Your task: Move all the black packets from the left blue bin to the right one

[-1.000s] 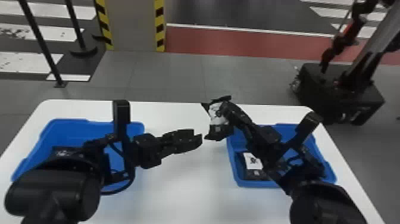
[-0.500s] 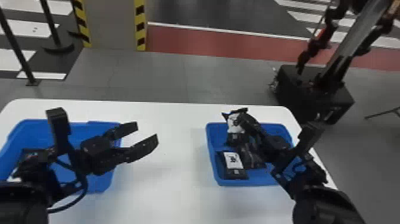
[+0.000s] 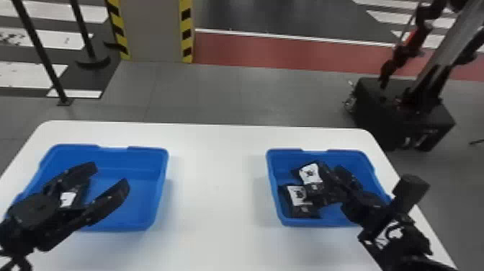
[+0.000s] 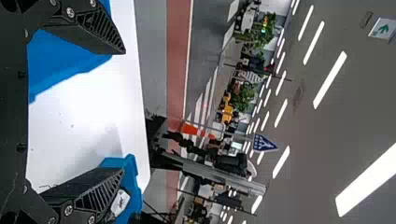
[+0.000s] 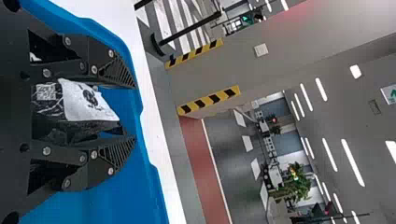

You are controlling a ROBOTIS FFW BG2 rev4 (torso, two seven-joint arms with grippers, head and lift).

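Leftward, my left hand [image 3: 110, 176] has swung over the blue plastic bin [image 3: 115, 154] at ten o'clock, spread, likely to pinch the glossy black, white-labelled packet [image 3: 68, 198] half hidden behind its fingers. At two o'clock, my right hand [image 5: 134, 113] sits parted around another packet [image 5: 88, 100] inside the second blue bin [image 3: 284, 152], probably releasing it; finger contact is unclear.

- Left blue bin [image 3: 147, 153]: near left part masked by my left gripper [image 3: 111, 176]; packet [image 3: 68, 199] inside partly covered, full outline unclear.
- Right blue bin [image 3: 284, 153]: near right corner behind my right gripper [image 3: 342, 182]; black packets [image 3: 304, 210] overlap, undersides hidden.
- White label [image 3: 296, 194]: blurred.
- Table [image 3: 216, 216]: near edge cut off, head view.
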